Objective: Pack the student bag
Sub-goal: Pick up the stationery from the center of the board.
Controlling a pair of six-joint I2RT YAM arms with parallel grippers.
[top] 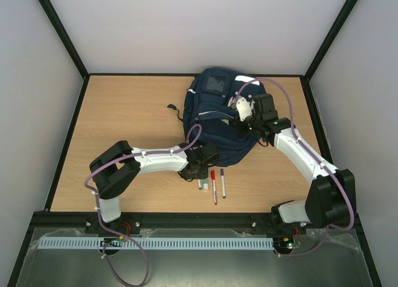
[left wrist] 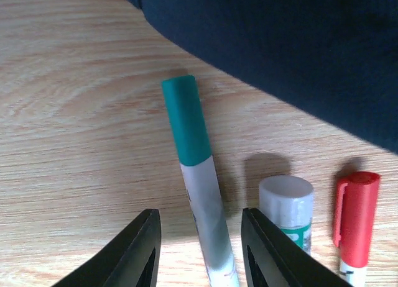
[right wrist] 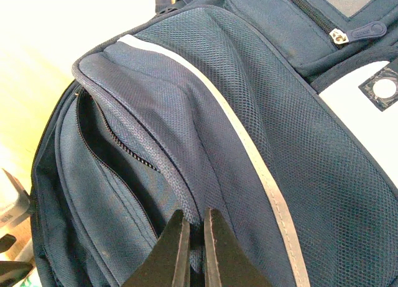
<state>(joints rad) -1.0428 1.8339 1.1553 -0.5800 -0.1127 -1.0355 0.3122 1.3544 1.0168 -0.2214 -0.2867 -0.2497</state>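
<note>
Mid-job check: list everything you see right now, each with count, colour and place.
student bag: one, navy with white stripes, far middle of the table
green-capped marker: one, white barrel, beside the bag's near edge
white-capped stick: one, right of that marker
red marker: one, right of the stick
purple marker: one, rightmost in the row
table: one, light wood
left hand: black, open, straddling the green-capped marker
right hand: black, shut, pinching bag fabric

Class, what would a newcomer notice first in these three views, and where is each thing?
The big navy bag sits at the table's far side, the right gripper pinching its fabric beside an open zip. In front of it, the left gripper straddles a green-capped marker beside a glue stick and a red pen.
</note>
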